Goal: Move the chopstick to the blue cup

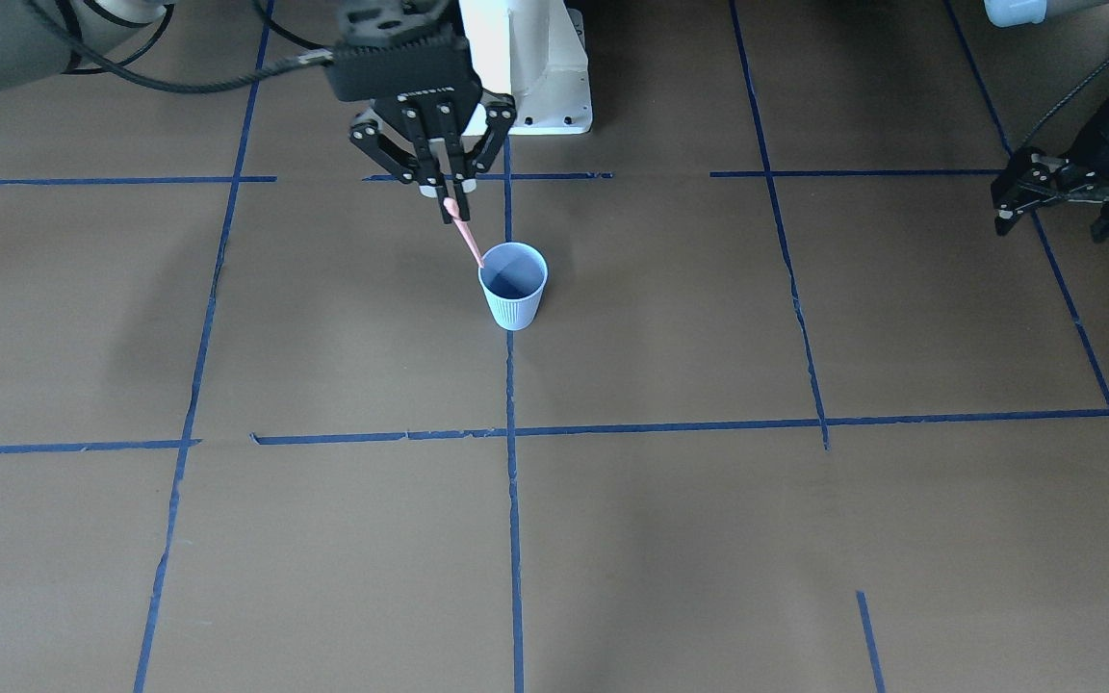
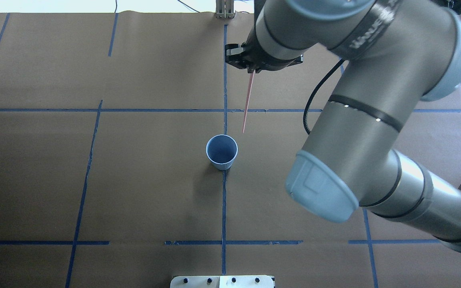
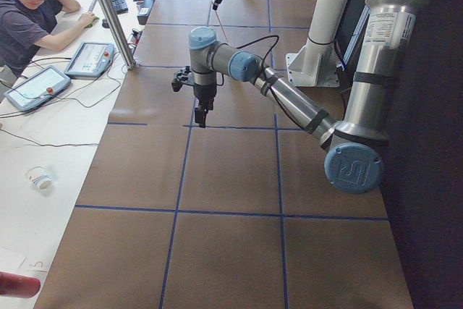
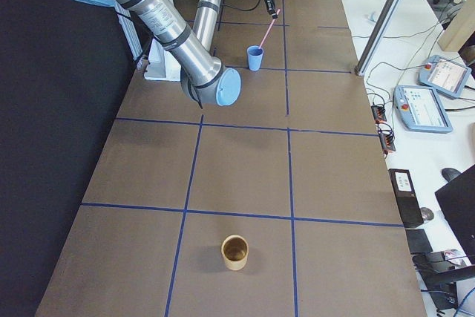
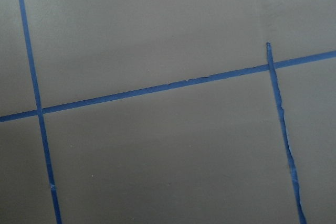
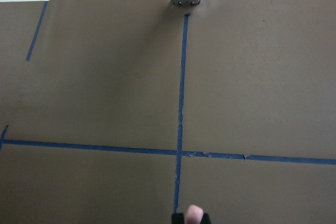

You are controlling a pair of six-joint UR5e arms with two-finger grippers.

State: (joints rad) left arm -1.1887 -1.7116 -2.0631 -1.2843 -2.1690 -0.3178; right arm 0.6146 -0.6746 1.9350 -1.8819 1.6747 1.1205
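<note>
My right claw (image 1: 447,200) is pinched shut on the top end of the chopstick (image 1: 466,239); in my right wrist view only its pink butt shows between my black fingertips (image 6: 178,217). The stick hangs below the claw, long axis steep and a little tilted, free tip lowest. The blue cup (image 1: 515,308) stands upright on the brown table (image 1: 709,539), mouth open and nothing in it that I can see.

Everything turns on where that lower tip sits relative to the rim. From the front camera the tip meets the cup's rim on my right side. From overhead it seems to stop short of the cup, beyond it and slightly to my right. From the right end of the table it hangs just above the rim. I judge that the tip is near the mouth and a little above it, offset toward my right, but I cannot tell whether it is truly over the opening. The cup lies below the claw, down the line of the stick.

I would shift slightly toward my left, lower, then release; the mouth is far wider than the stick, though a nudge on the rim could tip so light a cup.

My left claw (image 1: 1050,231) hangs well apart, looks spread and carries nothing, so the right arm is the one placed for this.
</note>
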